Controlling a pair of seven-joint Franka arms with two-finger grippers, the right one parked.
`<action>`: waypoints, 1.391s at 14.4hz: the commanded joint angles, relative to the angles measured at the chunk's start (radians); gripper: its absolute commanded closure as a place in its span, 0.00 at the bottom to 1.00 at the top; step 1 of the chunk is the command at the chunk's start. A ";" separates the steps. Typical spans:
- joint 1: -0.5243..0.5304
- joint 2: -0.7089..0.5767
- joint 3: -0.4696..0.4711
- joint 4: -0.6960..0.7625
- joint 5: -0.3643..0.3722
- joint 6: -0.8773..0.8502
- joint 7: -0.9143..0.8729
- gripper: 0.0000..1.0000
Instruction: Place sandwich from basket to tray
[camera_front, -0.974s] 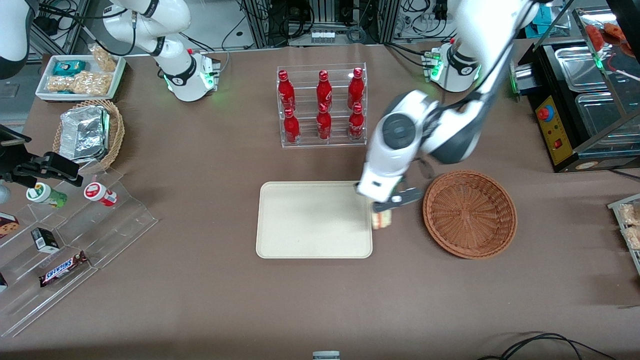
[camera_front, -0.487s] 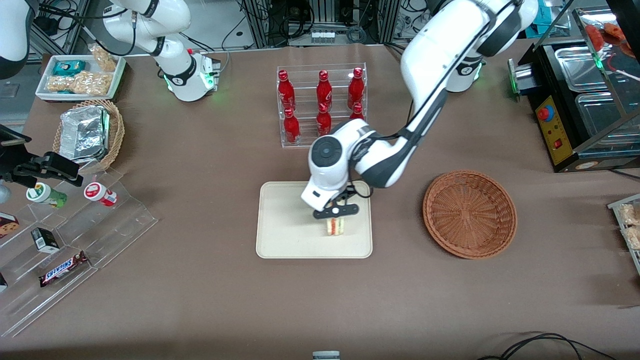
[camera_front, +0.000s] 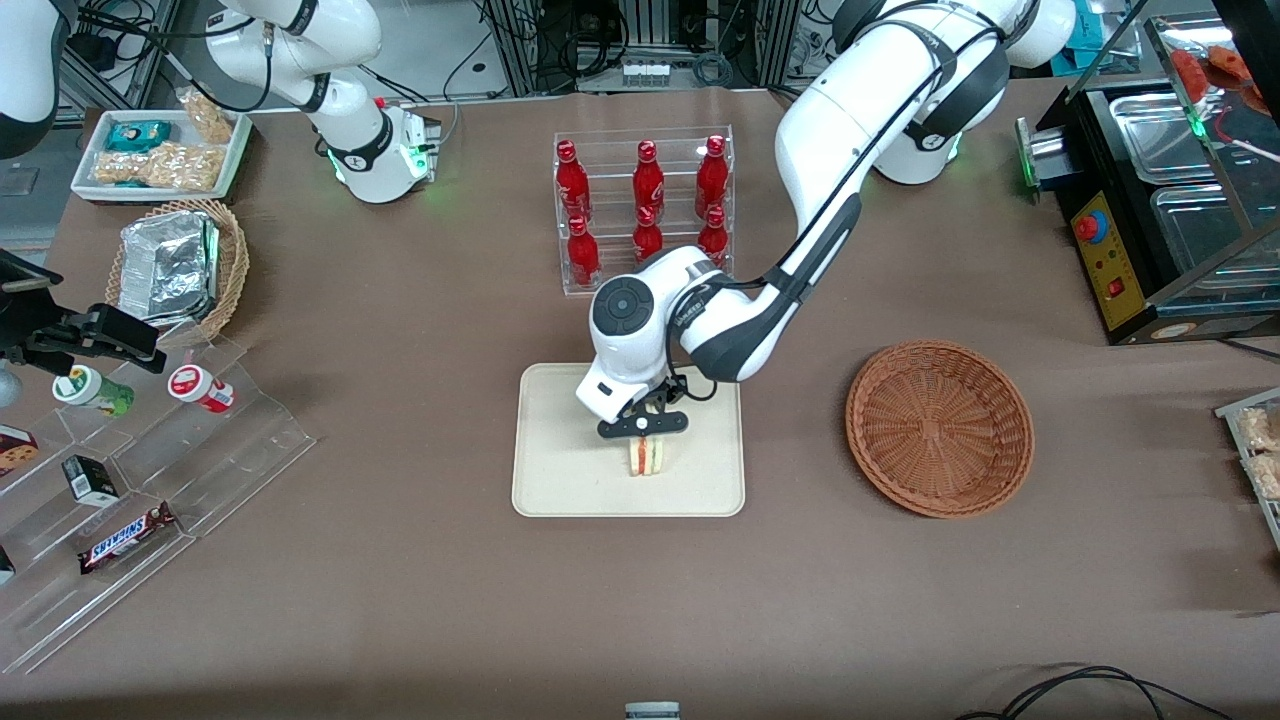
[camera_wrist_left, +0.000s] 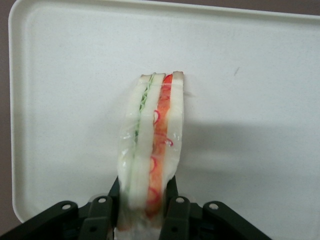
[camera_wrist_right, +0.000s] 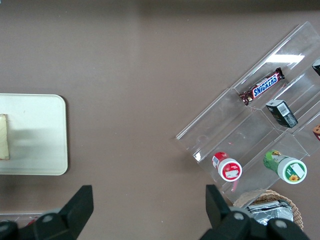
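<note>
The sandwich (camera_front: 647, 456) is a clear-wrapped wedge of white bread with green and orange-red layers, seen close in the left wrist view (camera_wrist_left: 151, 145). My left gripper (camera_front: 644, 432) is opening to let go of the sandwich, which stands on the middle of the cream-white tray (camera_front: 560, 470). In the left wrist view the gripper (camera_wrist_left: 145, 202) still has the wedge's end between both fingers, with the tray (camera_wrist_left: 260, 100) under it. The reddish-brown wicker basket (camera_front: 940, 428) stands beside the tray toward the working arm's end, with nothing in it. The sandwich's edge also shows in the right wrist view (camera_wrist_right: 4, 136).
A clear rack of red bottles (camera_front: 645, 210) stands farther from the front camera than the tray. A tan basket with foil packet (camera_front: 180, 268), a white snack tray (camera_front: 160, 152) and acrylic shelves with snacks (camera_front: 130, 470) lie toward the parked arm's end. A black appliance (camera_front: 1150, 220) stands at the working arm's end.
My left gripper has carried the sandwich from the tray's edge nearest the basket inward onto the tray's middle. It is now opening to let go of the sandwich.
</note>
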 joint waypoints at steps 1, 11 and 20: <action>-0.039 0.020 0.014 0.039 0.021 -0.023 -0.078 0.25; 0.098 -0.336 0.051 0.006 -0.066 -0.426 0.007 0.00; 0.538 -0.687 0.057 -0.073 -0.210 -0.830 0.545 0.00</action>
